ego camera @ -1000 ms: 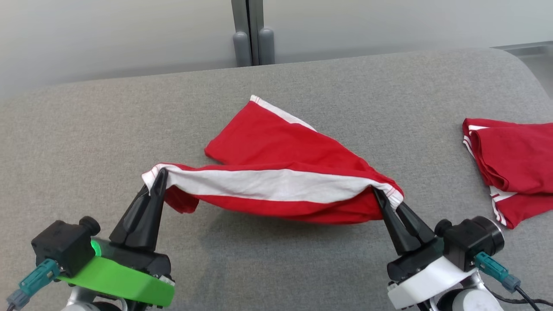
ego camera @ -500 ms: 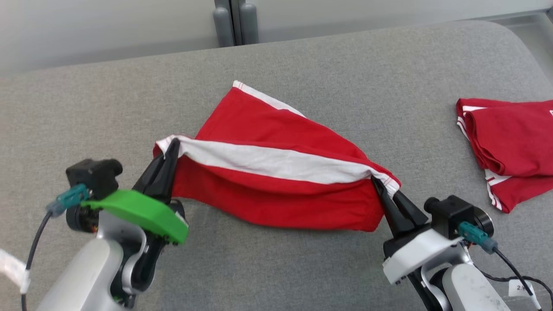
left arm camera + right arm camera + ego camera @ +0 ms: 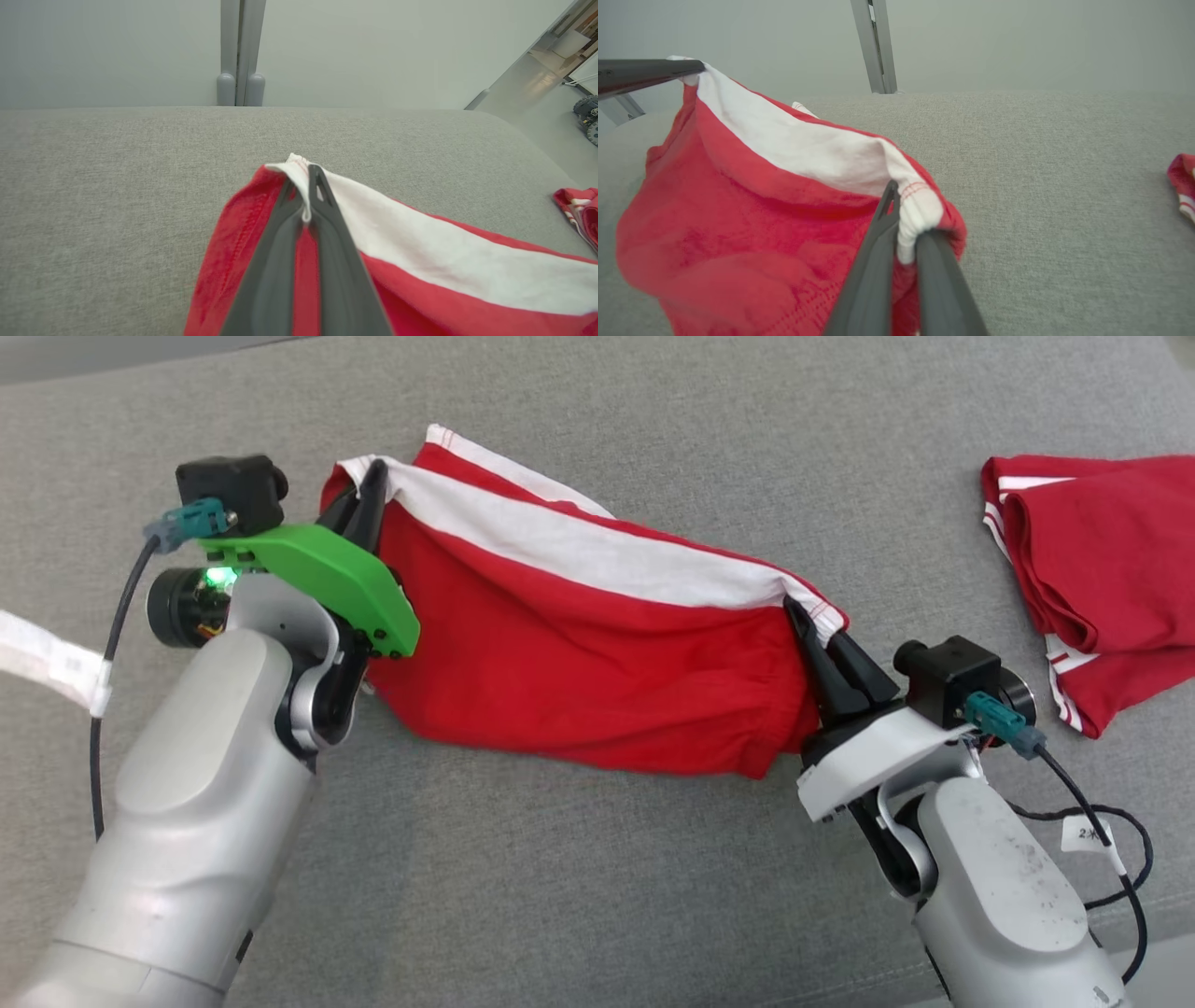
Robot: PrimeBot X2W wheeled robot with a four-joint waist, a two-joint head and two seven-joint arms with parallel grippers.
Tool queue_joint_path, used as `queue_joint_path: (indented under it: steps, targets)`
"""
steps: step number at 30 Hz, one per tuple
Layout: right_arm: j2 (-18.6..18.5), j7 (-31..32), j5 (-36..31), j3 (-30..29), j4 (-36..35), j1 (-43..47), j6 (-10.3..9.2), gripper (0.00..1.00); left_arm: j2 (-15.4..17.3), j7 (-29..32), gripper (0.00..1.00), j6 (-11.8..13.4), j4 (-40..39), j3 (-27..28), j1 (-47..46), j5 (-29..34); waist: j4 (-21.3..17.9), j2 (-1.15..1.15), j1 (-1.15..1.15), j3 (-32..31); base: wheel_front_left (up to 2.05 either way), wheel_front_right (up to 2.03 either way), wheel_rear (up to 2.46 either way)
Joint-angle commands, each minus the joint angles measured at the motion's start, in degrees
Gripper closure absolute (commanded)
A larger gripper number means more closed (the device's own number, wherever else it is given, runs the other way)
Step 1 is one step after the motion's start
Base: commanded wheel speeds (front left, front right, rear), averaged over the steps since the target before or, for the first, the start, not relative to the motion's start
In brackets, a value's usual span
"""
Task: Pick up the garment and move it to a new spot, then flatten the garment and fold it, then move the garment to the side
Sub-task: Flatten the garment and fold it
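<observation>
Left hand (image 3: 367,490): closed on one end of the white side stripe of the red garment (image 3: 597,653). In your left wrist view the white edge is pinched between the two fingers, with the tips reaching just past it.

Right hand (image 3: 812,621): closed on the other end of the same stripe. In your right wrist view a fold of white cloth with red stitching bulges out between the fingers.

Garment: held up by both hands over the left and middle part of the grey table (image 3: 653,859). The side stripe runs as a white strip from hand to hand, and its left end sits higher in the head view than its right end. The red body hangs below it. The lower edge looks to be touching the table, but I cannot tell for sure.

Second garment (image 3: 1102,569): red with white stripes, lying folded on the table at the right edge of the head view. It is well apart from the held one and touches neither hand.
</observation>
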Motion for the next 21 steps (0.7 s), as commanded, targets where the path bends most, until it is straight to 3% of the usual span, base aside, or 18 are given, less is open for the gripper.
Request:
queue_joint_path:
  steps: [1, 11, 12, 13, 14, 15, 16, 21]
  targets:
    - [-0.03, -0.73, 1.18, 0.42, 0.9, -1.27, -0.1, 1.0, -0.54, -0.51, 1.0, -0.57, 1.66, -0.12, -2.07, 0.5, -2.63, 0.0, 0.0, 3.28, 0.0, 0.0, 0.0]
    - [-0.07, -2.99, 4.71, 2.06, 6.81, -6.36, -0.1, 1.0, -4.01, -3.25, 1.0, -2.95, 14.68, -0.95, -10.3, 1.53, -4.32, 0.0, 0.0, 5.38, 0.0, 0.0, 0.0]
    - [-0.06, -3.16, 4.86, 2.24, 7.13, -6.58, -0.1, 0.74, -4.29, -3.74, 1.0, -3.03, 15.77, -0.88, -10.66, 1.46, -4.37, 0.0, 0.0, 5.39, 0.0, 0.0, 0.0]
    - [-0.08, -3.27, 5.07, 2.33, 7.26, -6.66, -0.1, 0.59, -4.48, -4.26, 0.95, -3.18, 16.66, -0.9, -10.98, 1.54, -4.39, 0.0, 0.0, 5.34, 0.0, 0.0, 0.0]
    - [-0.08, -3.35, 5.08, 2.41, 7.33, -6.68, -0.1, 0.0, -4.7, -4.94, 0.34, -3.36, 17.59, -0.88, -11.28, 1.65, -4.41, 0.0, 0.0, 5.23, 0.0, 0.0, 0.0]
    - [-0.08, -3.36, 5.0, 2.51, 7.35, -6.59, -0.1, 0.0, -4.84, -5.54, 0.05, -3.48, 18.31, -0.89, -11.42, 1.72, -4.4, 0.0, 0.0, 5.12, 0.0, 0.0, 0.0]
    - [-0.06, -3.35, 4.77, 2.56, 7.33, -6.32, -0.1, 0.0, -4.93, -6.35, 0.0, -3.71, 19.02, -0.97, -11.47, 1.84, -4.34, 0.0, 0.0, 4.93, 0.0, 0.0, 0.0]
    - [-0.1, -3.38, 3.35, 0.9, 4.71, -3.56, -0.1, 0.0, -5.7, -10.0, 0.0, -5.23, 20.8, -1.5, -9.7, 1.89, -3.32, 0.0, 0.0, 3.38, 0.0, 0.0, 0.0]
